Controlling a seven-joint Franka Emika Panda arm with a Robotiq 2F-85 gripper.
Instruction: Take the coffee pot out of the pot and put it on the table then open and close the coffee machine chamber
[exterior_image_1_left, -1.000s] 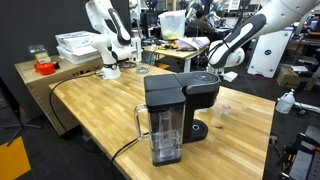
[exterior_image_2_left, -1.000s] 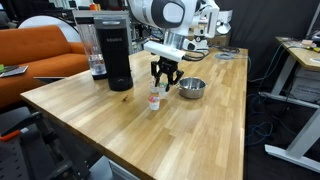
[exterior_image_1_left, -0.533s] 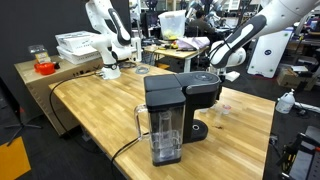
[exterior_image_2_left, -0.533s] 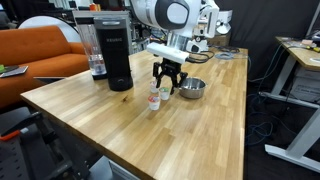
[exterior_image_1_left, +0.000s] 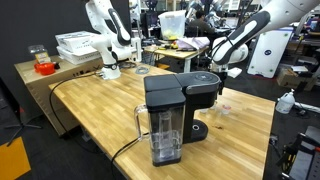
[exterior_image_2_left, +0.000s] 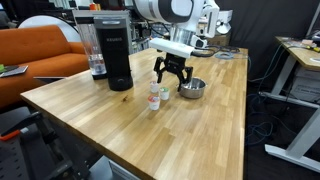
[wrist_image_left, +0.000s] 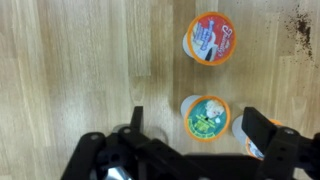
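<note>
black two-finger gripper (exterior_image_2_left: 170, 80): held spread wide, nothing pinched | green-lidded coffee pod (wrist_image_left: 205, 117): stood upright on light-wood plank table (wrist_image_left: 80, 60), foil-side up, directly beneath gripper | black boxy coffee machine (exterior_image_1_left: 170, 110): upright, chamber lid (exterior_image_1_left: 200, 84) shut, head turned toward pod

Over the light-wood butcher-block tabletop (exterior_image_2_left: 120, 130), the hand (exterior_image_2_left: 168, 78) hangs clear. Round foil-lidded coffee pod (wrist_image_left: 206, 117) lies below, between its fingers; second foil-lidded pod (wrist_image_left: 211, 38) lies past the fingertips. Small steel bowl (exterior_image_2_left: 191, 89) is near one side, black boxy plastic coffee machine (exterior_image_2_left: 118, 55) farther off opposite.
</note>
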